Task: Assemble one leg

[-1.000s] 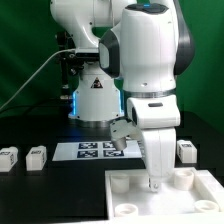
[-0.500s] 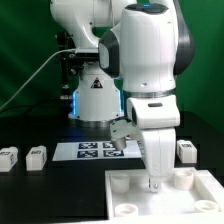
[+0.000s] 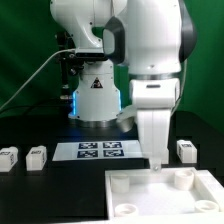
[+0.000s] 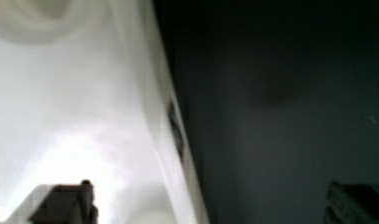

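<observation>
Far over on the exterior view's left, the leftmost leg [image 3: 8, 156] sits on the dark desk [image 3: 60, 192], with the second leg [image 3: 37, 156] just beside it. Both are small white blocks showing black-and-white tags, and they are close but apart. Next along lies the marker board [image 3: 100, 150], flat on the desk in front of the robot's base.

The only container-like piece is the wide white panel [image 3: 150, 178], low in the foreground toward the exterior view's right. Its shallow recess shows only round corner holes and none of the legs lies in it.

The arm [image 3: 150, 50] reaches straight down over the panel's back rim, with the gripper [image 3: 157, 162] hanging at that rim between the two rear corner holes. From here I cannot tell whether it touches the rim. In the wrist view its two dark fingertips [image 4: 61, 203] stand wide apart with only pale surface and dark desk between them, so it grips nothing.

The right-hand leg [image 3: 186, 150] stands on the desk just behind the panel's far corner, apart from the gripper
</observation>
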Available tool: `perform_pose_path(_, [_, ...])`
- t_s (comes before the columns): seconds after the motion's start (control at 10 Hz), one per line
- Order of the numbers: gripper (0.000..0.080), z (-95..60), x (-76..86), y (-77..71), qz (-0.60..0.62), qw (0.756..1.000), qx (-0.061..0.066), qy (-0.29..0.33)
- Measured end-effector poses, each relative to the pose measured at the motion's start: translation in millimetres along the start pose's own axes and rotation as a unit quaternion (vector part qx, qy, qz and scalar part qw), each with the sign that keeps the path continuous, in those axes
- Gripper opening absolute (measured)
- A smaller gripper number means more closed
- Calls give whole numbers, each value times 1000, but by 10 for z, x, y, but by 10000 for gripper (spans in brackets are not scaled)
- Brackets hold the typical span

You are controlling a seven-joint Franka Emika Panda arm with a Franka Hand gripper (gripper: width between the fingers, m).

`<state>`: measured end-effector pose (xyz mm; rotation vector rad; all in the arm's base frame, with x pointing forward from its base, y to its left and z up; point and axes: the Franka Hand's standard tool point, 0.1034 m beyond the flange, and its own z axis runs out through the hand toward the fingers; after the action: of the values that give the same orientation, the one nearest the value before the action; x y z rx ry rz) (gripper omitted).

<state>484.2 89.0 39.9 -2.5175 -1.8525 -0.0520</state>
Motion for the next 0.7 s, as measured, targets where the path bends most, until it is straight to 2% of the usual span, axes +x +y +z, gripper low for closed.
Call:
perform_pose_path(0.2, [649,-77,231,-91,144,990,-6,4])
perform_pose_path(0.4, [649,-61,460,-240,279,960,-6,7])
perform_pose_path(0.7, [649,-42,524,-291,433,901,8,15])
